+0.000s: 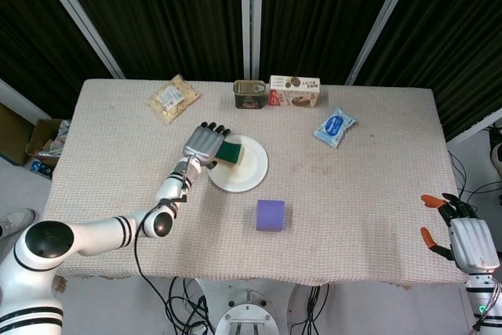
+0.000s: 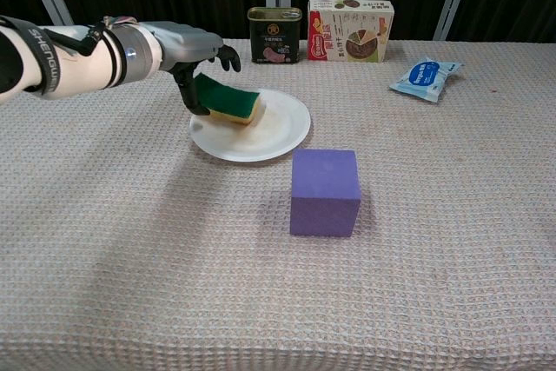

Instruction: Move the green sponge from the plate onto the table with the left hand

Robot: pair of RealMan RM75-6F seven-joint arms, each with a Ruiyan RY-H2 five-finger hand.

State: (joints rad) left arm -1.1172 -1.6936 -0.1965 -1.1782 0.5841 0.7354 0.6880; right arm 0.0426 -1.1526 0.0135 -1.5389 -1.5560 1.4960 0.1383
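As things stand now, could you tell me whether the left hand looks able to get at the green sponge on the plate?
Probably yes: the left hand is already at the green sponge on the plate, its fingers touching the sponge's near end, and nothing lies between them.

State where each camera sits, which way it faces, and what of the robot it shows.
Head view: high above, looking down on the table; shows the left hand at the green sponge and the right hand off the table's edge.
Chest view: low at the near edge, looking across; shows only the left arm.
Shared: left hand, green sponge, plate, purple block.
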